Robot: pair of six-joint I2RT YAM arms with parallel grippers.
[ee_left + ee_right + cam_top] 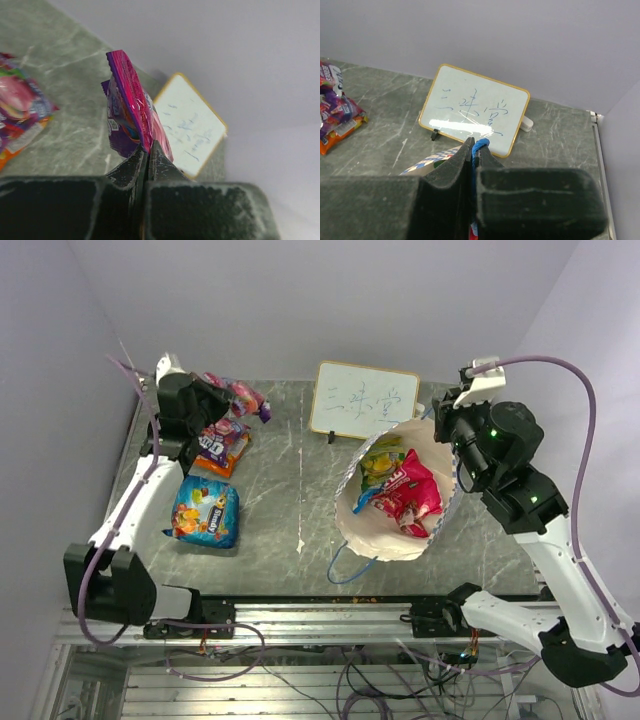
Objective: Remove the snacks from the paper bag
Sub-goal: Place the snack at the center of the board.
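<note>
The paper bag (385,540) lies right of centre with its mouth open upward, and its checked band (427,162) shows in the right wrist view. Inside it lie a yellow-green snack (380,465) and a pink-red snack (412,495). My right gripper (476,144) is shut on the bag's blue cord handle (482,144) at the far rim. At the back left my left gripper (146,145) is shut on a pink-purple snack (127,110) held above the table. A purple-orange snack (222,447) and a blue snack (206,512) lie on the table below it.
A white signboard (363,400) with blue writing stands at the back centre, just behind the bag. The bag's other blue handle loop (345,570) trails toward the near table edge. Walls close in the table at the back and on both sides.
</note>
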